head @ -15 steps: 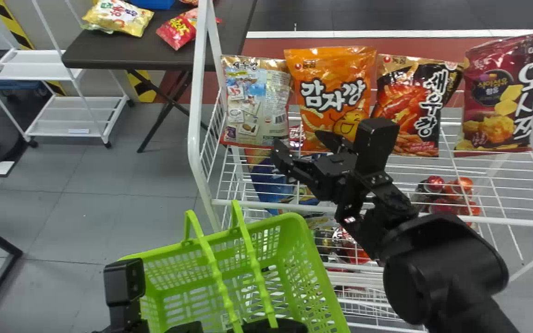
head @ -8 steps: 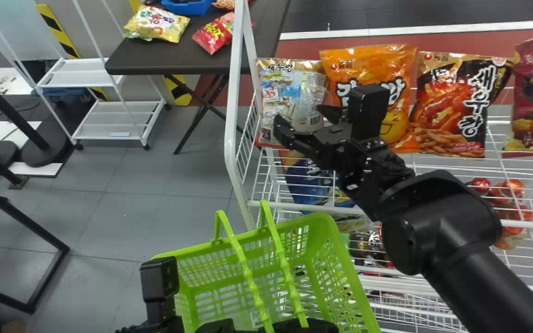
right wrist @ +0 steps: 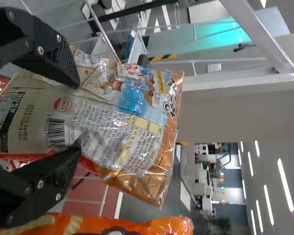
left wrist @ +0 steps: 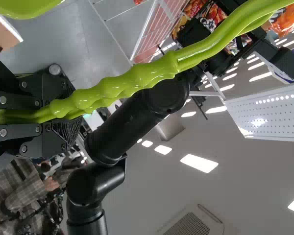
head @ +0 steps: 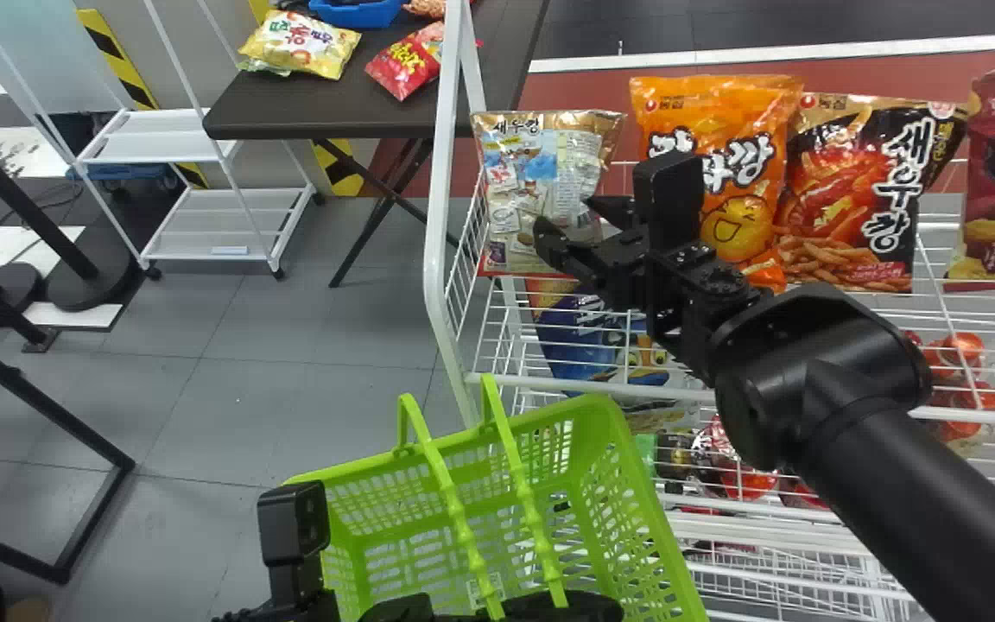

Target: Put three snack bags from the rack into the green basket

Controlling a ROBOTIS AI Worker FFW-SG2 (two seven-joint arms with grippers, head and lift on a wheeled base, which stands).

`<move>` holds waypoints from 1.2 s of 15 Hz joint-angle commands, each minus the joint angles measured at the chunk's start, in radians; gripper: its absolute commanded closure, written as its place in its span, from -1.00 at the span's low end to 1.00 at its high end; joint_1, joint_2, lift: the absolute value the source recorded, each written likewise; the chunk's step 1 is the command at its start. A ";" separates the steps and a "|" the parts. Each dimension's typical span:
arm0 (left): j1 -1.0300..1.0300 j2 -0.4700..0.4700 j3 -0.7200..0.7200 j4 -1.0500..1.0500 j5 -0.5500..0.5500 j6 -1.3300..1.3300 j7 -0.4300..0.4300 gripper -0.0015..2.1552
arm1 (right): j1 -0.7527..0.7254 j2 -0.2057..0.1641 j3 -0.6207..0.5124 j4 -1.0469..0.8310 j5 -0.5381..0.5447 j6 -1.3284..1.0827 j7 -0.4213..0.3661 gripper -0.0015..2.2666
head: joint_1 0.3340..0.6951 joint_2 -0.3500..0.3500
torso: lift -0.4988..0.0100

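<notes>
Watching my right gripper gape wide with nothing held, I've got the pale snack bag upright on the rack just ahead, its length crossing that gap, my left gripper clamping the basket handle

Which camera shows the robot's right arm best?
Head view: the right arm stretches from bottom edge to tool. Left wrist view: partly behind the green handle. Right wrist view: its fingers close up.
</notes>
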 commanded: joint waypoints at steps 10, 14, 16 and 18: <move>0.005 -0.003 0.032 0.008 0.027 0.004 -0.005 0.99 | 0.148 0.001 -0.049 -0.312 0.072 0.196 0.011 0.98 | 1.00 0.65 | 0.96; -0.002 -0.003 0.041 0.008 0.023 0.007 0.002 0.99 | 0.248 -0.064 -0.078 -0.560 0.101 0.386 -0.046 0.98 | 1.00 0.72 | 0.96; -0.009 -0.003 0.047 0.012 0.015 0.013 0.005 0.99 | 0.298 -0.115 -0.110 -0.689 0.101 0.508 -0.061 0.98 | 1.00 0.65 | 0.96; -0.026 -0.003 0.053 0.026 0.009 0.019 0.008 0.99 | 0.357 -0.169 -0.143 -0.824 0.078 0.607 -0.061 0.98 | 1.00 0.57 | 0.96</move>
